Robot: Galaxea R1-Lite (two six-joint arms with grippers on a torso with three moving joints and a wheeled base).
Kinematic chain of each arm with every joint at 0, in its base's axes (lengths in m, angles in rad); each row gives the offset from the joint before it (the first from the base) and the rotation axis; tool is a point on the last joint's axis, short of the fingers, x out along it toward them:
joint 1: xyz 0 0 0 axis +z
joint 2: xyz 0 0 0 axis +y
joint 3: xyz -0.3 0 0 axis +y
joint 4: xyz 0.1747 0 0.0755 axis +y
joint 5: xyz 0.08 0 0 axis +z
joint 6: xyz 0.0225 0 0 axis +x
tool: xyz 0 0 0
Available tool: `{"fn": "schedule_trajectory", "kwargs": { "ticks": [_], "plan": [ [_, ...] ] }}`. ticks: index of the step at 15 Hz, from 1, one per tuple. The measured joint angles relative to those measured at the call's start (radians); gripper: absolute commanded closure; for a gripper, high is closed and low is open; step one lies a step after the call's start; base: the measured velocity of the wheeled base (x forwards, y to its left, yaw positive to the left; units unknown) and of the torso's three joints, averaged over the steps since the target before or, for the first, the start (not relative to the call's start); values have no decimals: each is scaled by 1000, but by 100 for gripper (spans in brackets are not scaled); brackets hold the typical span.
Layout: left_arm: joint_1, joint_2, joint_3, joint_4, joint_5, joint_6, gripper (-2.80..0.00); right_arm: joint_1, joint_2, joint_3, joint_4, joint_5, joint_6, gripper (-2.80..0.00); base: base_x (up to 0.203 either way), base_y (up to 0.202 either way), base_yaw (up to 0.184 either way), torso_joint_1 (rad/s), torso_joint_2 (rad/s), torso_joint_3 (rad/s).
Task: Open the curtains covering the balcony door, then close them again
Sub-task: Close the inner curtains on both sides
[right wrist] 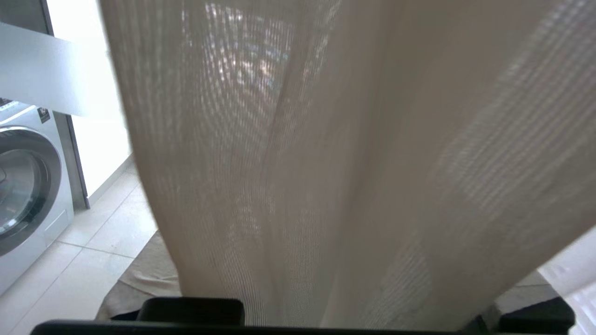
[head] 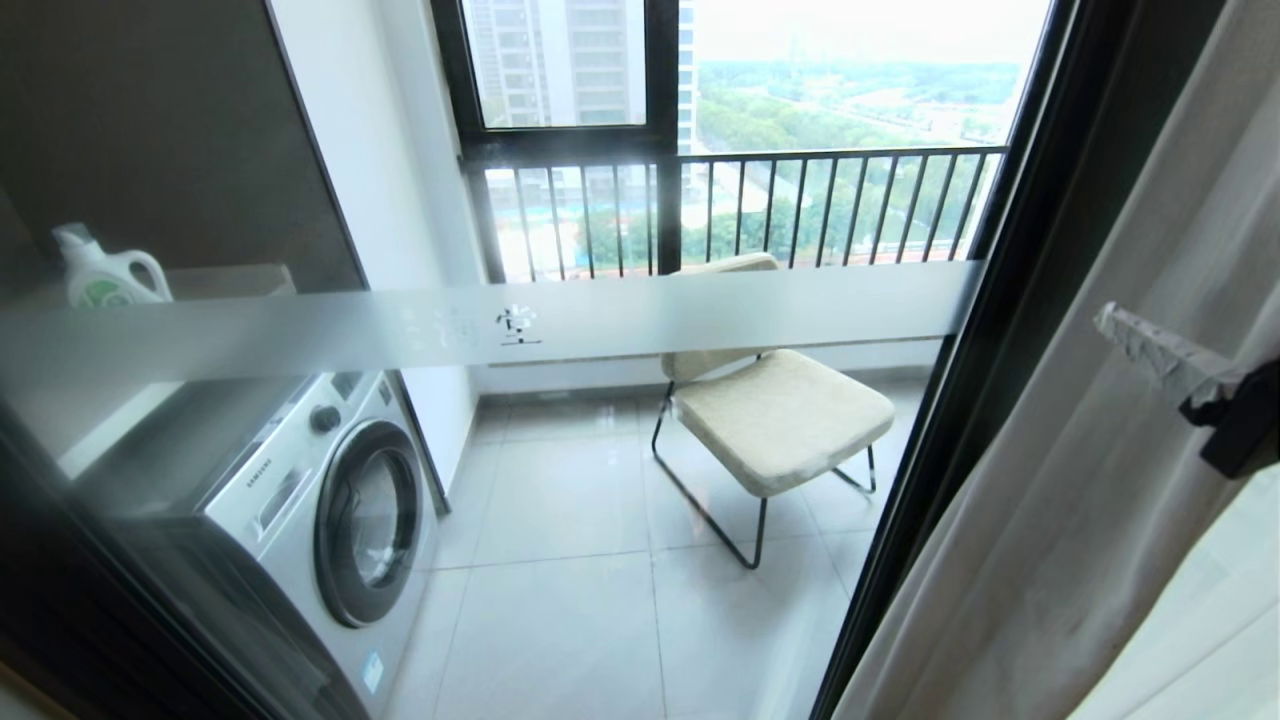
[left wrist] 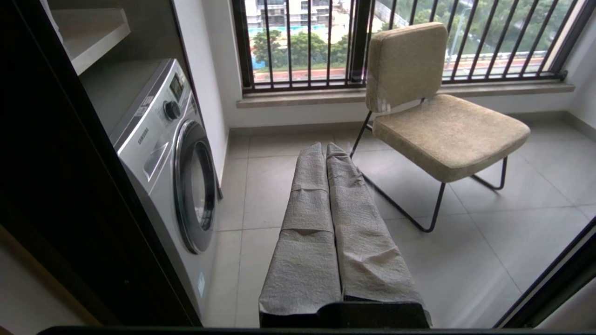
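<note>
A: Start with your head view. Where are the curtains point(head: 1080, 480)?

B: Gathered at your right, folds running floor to ceiling just beside the black frame of the balcony door point(head: 560, 320). The glass is uncovered; through it you see a washing machine point(head: 330, 510), a detergent bottle point(head: 105, 275) on the shelf above it, and a chair point(head: 775, 415). Your right gripper point(head: 1180, 365) pokes in at the right edge, in front of the fabric; only one wrapped finger shows.

A: Left wrist view?

B: Your left gripper point(left wrist: 324, 151) points at the balcony floor between machine and chair, its two padded fingers pressed together, holding nothing.

A: Right wrist view?

B: Curtain fabric hangs right in front of the camera, folds vertical. The black finger bases sit wide apart at either side; you cannot tell whether the cloth lies between them.
</note>
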Motion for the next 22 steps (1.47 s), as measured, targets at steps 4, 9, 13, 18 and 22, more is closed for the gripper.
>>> {"fn": "schedule_trajectory", "kwargs": {
  "ticks": [4,9,13,18,22],
  "plan": [
    [0,0,0,0,0,0,0,0,-267,113,165,2,0,-280,0,0,0,0,0,0],
    [0,0,0,0,0,0,0,0,-589,180,388,2,1,-280,0,0,0,0,0,0],
    [0,0,0,0,0,0,0,-2,-742,247,390,-5,26,-280,0,0,0,0,0,0],
    [0,0,0,0,0,0,0,-33,-776,282,384,17,49,0,0,0,0,0,0,0],
    [0,0,0,0,0,0,0,-247,-771,284,407,159,84,0,0,0,0,0,0,0]
  ]
}}
